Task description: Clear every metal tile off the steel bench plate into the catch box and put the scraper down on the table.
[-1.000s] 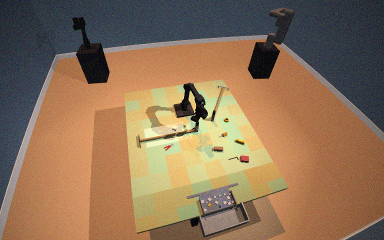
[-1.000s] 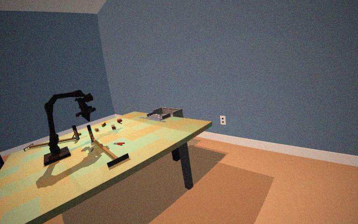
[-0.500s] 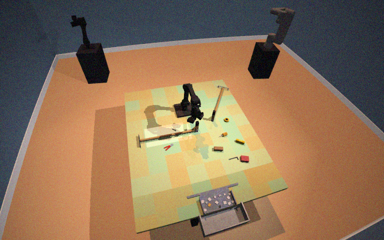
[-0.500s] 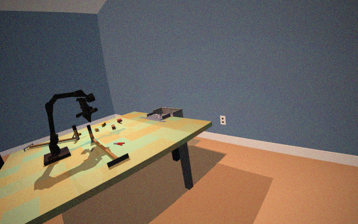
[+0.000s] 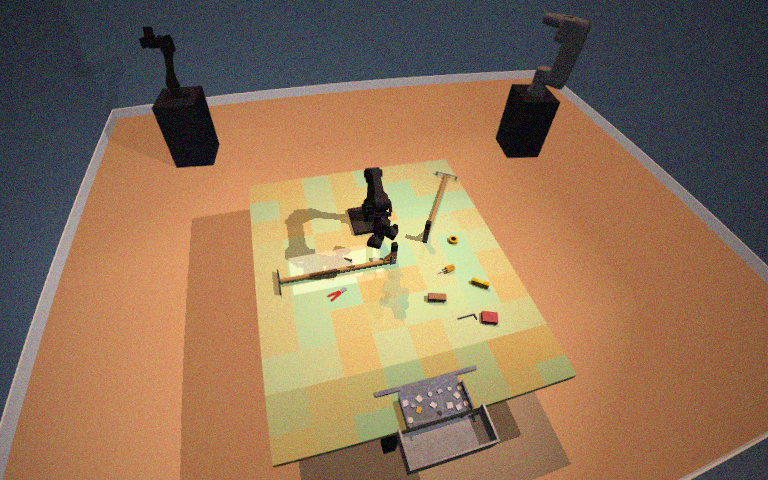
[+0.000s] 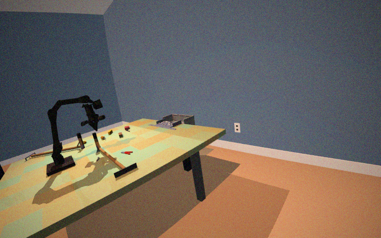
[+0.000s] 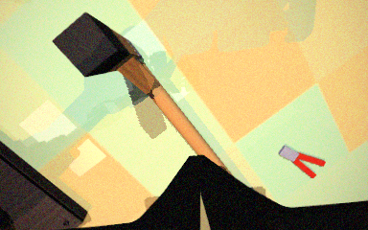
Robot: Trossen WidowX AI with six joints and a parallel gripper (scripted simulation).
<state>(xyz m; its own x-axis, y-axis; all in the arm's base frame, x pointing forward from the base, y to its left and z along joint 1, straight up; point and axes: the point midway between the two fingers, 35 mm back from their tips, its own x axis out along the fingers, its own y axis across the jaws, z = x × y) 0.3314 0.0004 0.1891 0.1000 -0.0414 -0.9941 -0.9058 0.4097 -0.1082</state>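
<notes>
The long scraper (image 5: pixel 362 267) (image 6: pixel 112 158) (image 7: pixel 187 125) lies on the table in front of the arm base. Its wide dark blade (image 5: pixel 278 281) (image 6: pixel 125 170) is at one end; its black grip (image 5: pixel 394 252) (image 6: pixel 95 141) (image 7: pixel 86 45) stands up at the other. My gripper (image 6: pixel 96 129) (image 7: pixel 196 162) is shut and empty, in the air above the scraper; the wrist view shows the wooden shaft passing behind the fingertips. Several pale tiles and a yellow one (image 5: pixel 418 409) lie on the steel plate (image 5: pixel 425 417). The catch box (image 5: pixel 453 455) (image 6: pixel 188 120) adjoins its far end.
A second long tool (image 5: pixel 437 200) (image 6: pixel 56 150) with a bracket-like head lies beside the arm. Red pliers (image 5: pixel 336 294) (image 6: pixel 127 152) (image 7: pixel 307 163) lie near the scraper. A brown block (image 5: pixel 436 297), a red block (image 5: pixel 489 318) and a yellow ring (image 5: pixel 453 240) lie beyond. A grey bar (image 5: pixel 390 391) crosses the plate's near end.
</notes>
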